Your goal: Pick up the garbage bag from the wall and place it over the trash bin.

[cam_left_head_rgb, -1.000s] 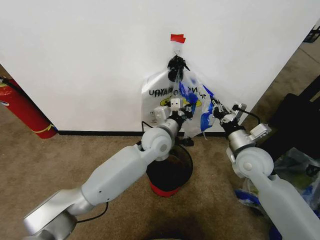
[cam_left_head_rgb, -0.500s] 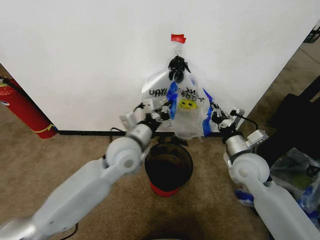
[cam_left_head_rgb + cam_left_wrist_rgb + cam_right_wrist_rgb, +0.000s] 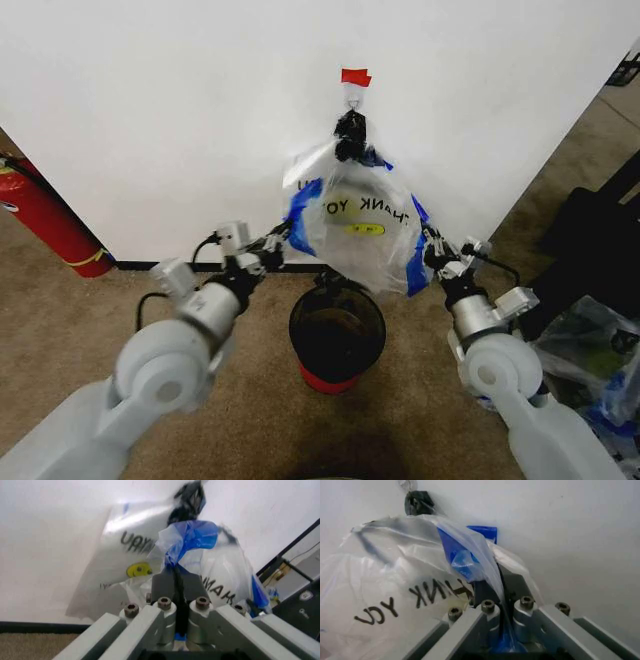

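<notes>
The garbage bag (image 3: 362,222), thin and translucent with blue edges and black lettering, hangs on the white wall (image 3: 180,120) from a small hook (image 3: 352,100) under red tape. It is stretched wide between both grippers. My left gripper (image 3: 277,243) is shut on its blue left edge, which bunches above the fingers in the left wrist view (image 3: 177,578). On the other side, my right gripper (image 3: 433,252) is shut on the blue right edge (image 3: 496,587). The black wire-mesh trash bin (image 3: 337,330) with a red base stands on the carpet just below the bag, between the two arms.
The bag's whitish back panel with a yellow smiley (image 3: 137,570) hangs behind. A red fire extinguisher (image 3: 45,222) leans at the wall on the left. A black case (image 3: 590,235) and a heap of stuffed clear-and-blue bags (image 3: 595,360) crowd the right.
My left arm has swung left and back, drawing the bag's blue left edge with it. The bag has spread wide open between the two grippers. The right gripper has barely shifted.
</notes>
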Robot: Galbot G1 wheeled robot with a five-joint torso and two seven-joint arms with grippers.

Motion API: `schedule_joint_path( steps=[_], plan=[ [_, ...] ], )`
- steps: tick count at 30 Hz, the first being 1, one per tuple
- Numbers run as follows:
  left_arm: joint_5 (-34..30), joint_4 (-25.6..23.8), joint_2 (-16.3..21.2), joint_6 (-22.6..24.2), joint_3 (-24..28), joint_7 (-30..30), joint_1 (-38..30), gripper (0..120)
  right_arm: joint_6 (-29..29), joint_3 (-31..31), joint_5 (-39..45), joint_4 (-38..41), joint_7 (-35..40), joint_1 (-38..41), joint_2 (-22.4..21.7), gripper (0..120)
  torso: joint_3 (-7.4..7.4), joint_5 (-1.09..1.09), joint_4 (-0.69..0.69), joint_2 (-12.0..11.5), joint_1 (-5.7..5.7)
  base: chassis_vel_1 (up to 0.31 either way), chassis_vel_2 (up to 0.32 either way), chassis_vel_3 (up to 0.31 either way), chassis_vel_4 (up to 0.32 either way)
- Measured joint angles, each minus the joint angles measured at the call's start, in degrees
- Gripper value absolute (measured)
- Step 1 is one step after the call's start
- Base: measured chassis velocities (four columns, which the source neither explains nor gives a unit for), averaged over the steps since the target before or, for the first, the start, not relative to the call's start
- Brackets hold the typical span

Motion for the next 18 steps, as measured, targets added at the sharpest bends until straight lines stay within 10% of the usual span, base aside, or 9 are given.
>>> schedule_joint_path(
  steps=[18],
  plan=[
    [-13.64, -5.16, 1.44, 5.9, -1.45, -7.33, -4.72, 0, -9.24, 6.59, 8.1, 17.53, 4.16, -7.44, -5.75, 0, 0.01, 0.02, 0.0, 0.0, 0.01, 0.0, 0.0, 0.0, 0.0]
  ],
)
